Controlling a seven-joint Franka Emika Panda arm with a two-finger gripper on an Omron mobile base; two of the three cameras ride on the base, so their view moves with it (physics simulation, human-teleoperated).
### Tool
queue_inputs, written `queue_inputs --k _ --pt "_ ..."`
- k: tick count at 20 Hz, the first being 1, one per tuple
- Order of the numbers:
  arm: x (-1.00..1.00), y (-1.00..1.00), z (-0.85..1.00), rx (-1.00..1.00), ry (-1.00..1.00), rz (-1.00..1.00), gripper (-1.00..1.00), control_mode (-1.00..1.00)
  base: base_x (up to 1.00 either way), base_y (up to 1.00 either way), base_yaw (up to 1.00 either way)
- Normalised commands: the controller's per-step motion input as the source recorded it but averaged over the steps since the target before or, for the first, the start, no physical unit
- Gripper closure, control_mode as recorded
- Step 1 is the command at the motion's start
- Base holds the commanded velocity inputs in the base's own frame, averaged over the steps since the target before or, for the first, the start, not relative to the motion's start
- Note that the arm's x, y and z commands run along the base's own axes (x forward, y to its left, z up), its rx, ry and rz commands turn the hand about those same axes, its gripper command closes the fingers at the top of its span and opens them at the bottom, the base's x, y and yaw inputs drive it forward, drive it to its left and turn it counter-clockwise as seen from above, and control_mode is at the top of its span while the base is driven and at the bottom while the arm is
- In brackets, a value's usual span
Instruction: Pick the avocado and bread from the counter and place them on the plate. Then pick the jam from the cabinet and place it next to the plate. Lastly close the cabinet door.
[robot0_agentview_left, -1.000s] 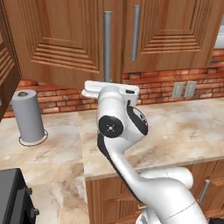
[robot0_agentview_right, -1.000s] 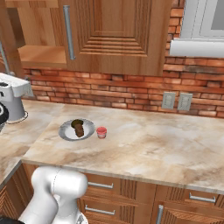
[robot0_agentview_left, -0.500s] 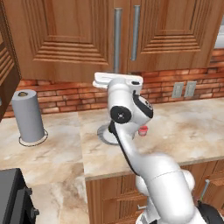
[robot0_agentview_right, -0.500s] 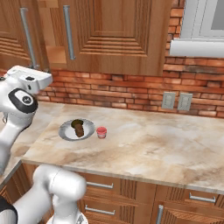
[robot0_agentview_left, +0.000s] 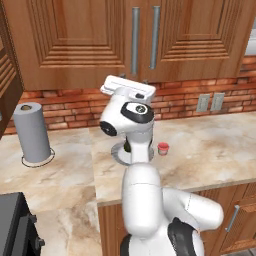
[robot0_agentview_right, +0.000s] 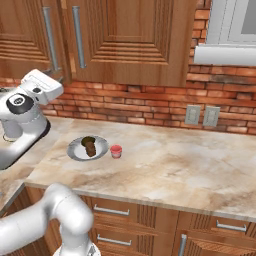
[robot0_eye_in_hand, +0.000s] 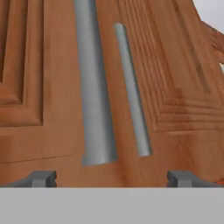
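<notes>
Since the earlier frames the base views have stayed the same, so the camera hasn't moved; the arm has swung up toward the cabinet (robot0_agentview_right: 125, 40), whose doors now look shut. Pincer (robot0_eye_in_hand: 111, 177) is wide, nothing held, tips spread below the two steel handles (robot0_eye_in_hand: 94, 87).

Cabinet face sits right ahead of the pincer, close. Counter (robot0_agentview_right: 190, 165) lies below and behind it. Plate (robot0_agentview_right: 75, 150) is down on the counter, well under the pincer, with two dark lumps on it, the blockier one reading as the bread (robot0_agentview_right: 90, 148) and the rounder one behind as the avocado (robot0_agentview_right: 87, 141). Jam (robot0_agentview_right: 116, 151) stands just beside the plate's rim, apart from it.

Task looks about finished. Risk: pincer is near the door, so pushing further forward could jam a fingertip against a handle, and a careless drop on retreat could clip the jam or plate.
</notes>
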Motion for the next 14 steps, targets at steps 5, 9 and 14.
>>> queue_inputs --k 5,9,14 --pt "0.57 0.00 0.03 0.05 -0.06 -0.33 -1.00 -1.00 0.00 0.00 0.00" --pt "0.87 0.00 0.08 0.07 0.00 -0.22 -1.00 -1.00 0.00 0.00 0.00" --pt "0.90 -0.13 0.06 0.10 0.10 -0.13 -1.00 -1.00 0.00 0.00 0.00"
